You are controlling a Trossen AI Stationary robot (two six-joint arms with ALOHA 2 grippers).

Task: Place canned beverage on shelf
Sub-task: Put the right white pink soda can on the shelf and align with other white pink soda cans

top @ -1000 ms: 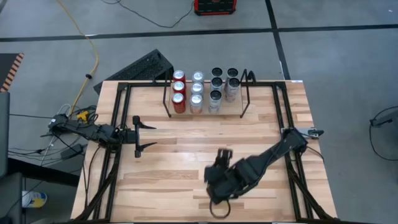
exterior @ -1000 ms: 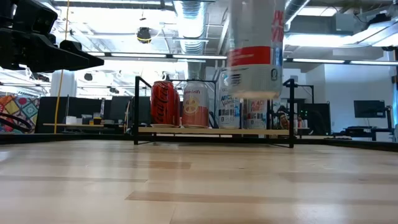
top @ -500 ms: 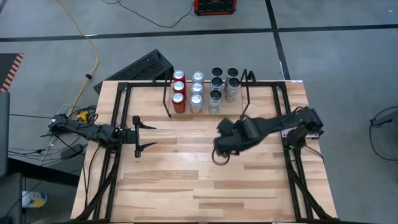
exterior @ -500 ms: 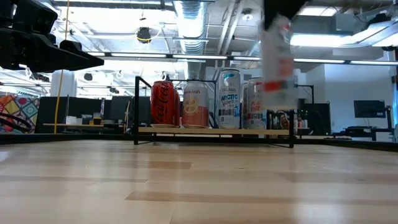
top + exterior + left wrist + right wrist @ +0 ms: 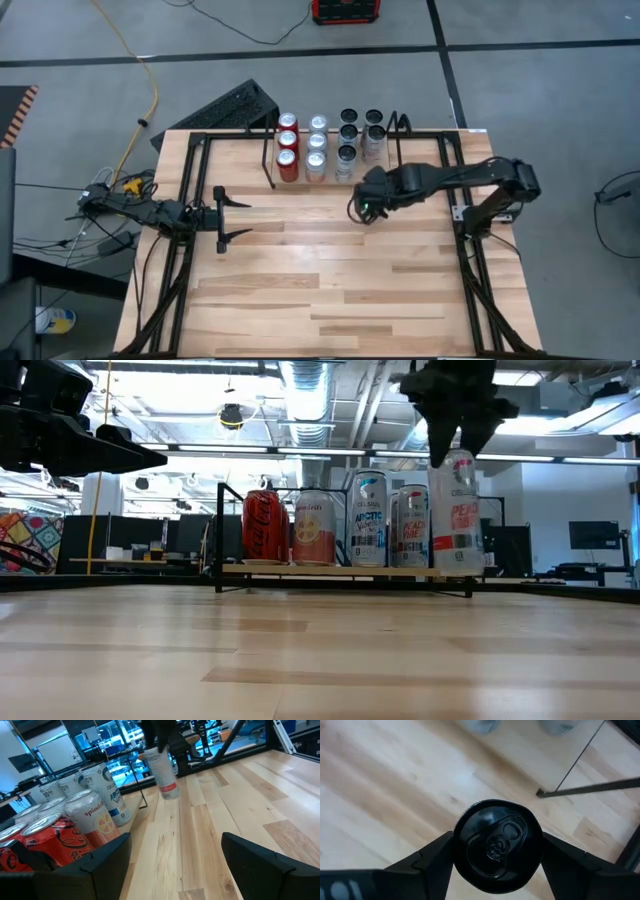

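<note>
The shelf (image 5: pixel 392 160) is a low black wire rack at the table's far edge, with several cans standing in rows on it (image 5: pixel 315 528). My right gripper (image 5: pixel 372 196) is shut on a tall slim white can with a black top (image 5: pixel 455 510), just in front of the shelf's right end. The can also shows in the left wrist view (image 5: pixel 162 770) and the right wrist view (image 5: pixel 497 845). My left gripper (image 5: pixel 235 222) is open and empty at the table's left side, pointing toward the right. My right gripper pinches the can's top end (image 5: pixel 460 847) between its two fingers (image 5: pixel 432 862), one on each side just under the black lid. The fingers come from above, pointing down. The can hangs nearly upright below them, clear of the table.
Black tubular rail frames run along the table's left (image 5: pixel 190 200) and right (image 5: pixel 465 250) sides. A black keyboard (image 5: pixel 235 105) lies on the floor behind the far left corner. Bare wood (image 5: pixel 320 280) fills the middle and near part of the table.
My right gripper has carried the white can from the table's near middle toward the far edge, up to the right end of the shelf. It has stayed shut on the can, which has stayed clear of the table and upright.
</note>
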